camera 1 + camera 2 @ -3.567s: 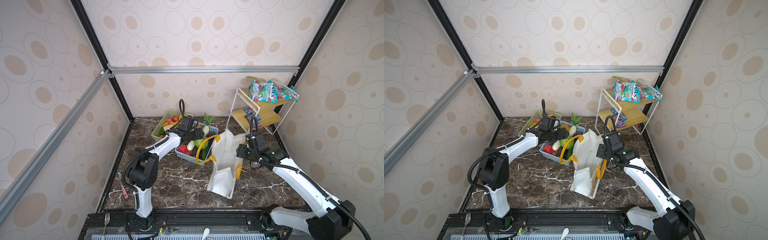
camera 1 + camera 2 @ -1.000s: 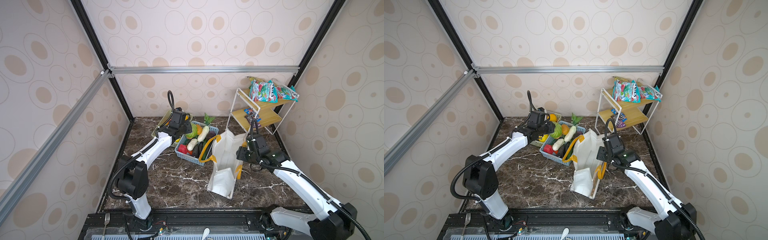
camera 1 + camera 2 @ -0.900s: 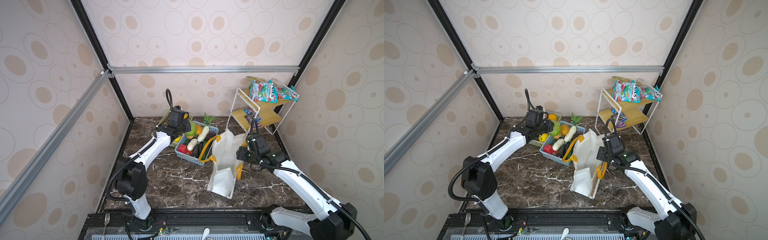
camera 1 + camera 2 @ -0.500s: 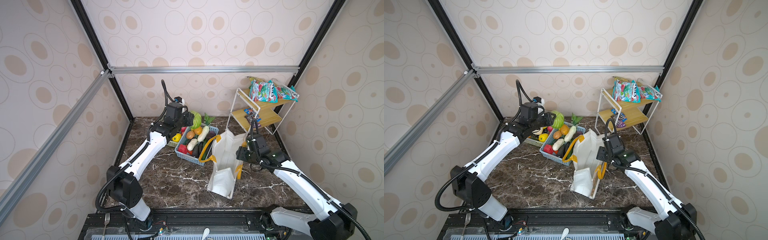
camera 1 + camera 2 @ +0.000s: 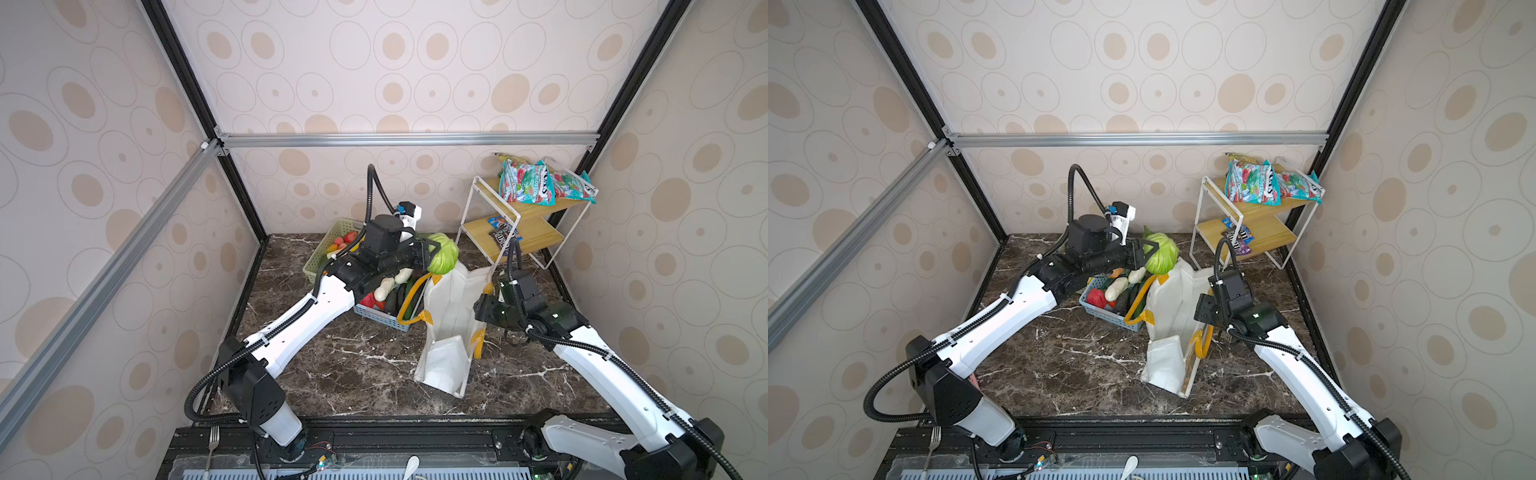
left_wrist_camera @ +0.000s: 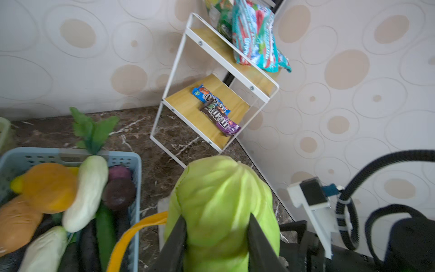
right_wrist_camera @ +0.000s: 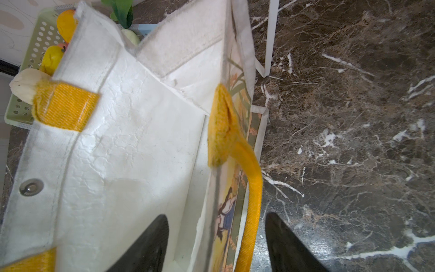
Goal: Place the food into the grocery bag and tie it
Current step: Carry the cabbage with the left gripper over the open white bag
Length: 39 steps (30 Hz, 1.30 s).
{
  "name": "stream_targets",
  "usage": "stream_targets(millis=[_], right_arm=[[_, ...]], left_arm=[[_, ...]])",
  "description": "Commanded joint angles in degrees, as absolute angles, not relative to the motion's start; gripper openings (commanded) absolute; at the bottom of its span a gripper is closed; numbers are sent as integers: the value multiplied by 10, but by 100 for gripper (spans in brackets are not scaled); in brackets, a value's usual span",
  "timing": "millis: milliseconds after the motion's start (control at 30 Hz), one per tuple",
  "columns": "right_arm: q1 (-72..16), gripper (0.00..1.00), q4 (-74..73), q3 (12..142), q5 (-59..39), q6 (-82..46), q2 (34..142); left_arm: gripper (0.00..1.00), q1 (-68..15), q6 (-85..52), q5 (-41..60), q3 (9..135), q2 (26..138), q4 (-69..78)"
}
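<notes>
Dark marble worktop [image 5: 353, 365] lay under both arms. On it, the left end effector [image 6: 216, 226] was clamped on the green cabbage [image 6: 221, 193], held in the air by the far rim of the upright grocery bag [image 5: 451, 299], beside the blue basket [image 5: 380, 318]. The right end effector [image 7: 216, 217] stood apart, straddling the bag's side wall and yellow handle [image 7: 249, 188].

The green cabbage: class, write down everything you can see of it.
The green cabbage is a round, pale yellow-green toy with moulded leaf ribs, and it looks like plastic. It hangs in the air, clamped on two sides by the black jaws of the left gripper, close above the far rim of the white grocery bag. Only the jaws are seen touching it.
</notes>
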<state>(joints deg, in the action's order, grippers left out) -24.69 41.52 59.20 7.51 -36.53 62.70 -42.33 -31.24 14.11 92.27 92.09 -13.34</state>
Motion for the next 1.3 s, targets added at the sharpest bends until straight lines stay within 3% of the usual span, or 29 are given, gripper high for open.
stream_targets(millis=[0,300,700,1267], right_arm=[[-248,68,437,606,76,-362,617],[-246,68,468,610,95,-349,590],[-238,68,477,593,88,-342,569],[-236,68,467,594,79,-350,580]], left_arm=[[34,-459,-320,141,946,935,-105],[34,-517,-312,110,938,991,-115],[33,-519,-291,36,944,1036,-147],[32,-526,-212,-57,1076,1155,-247]])
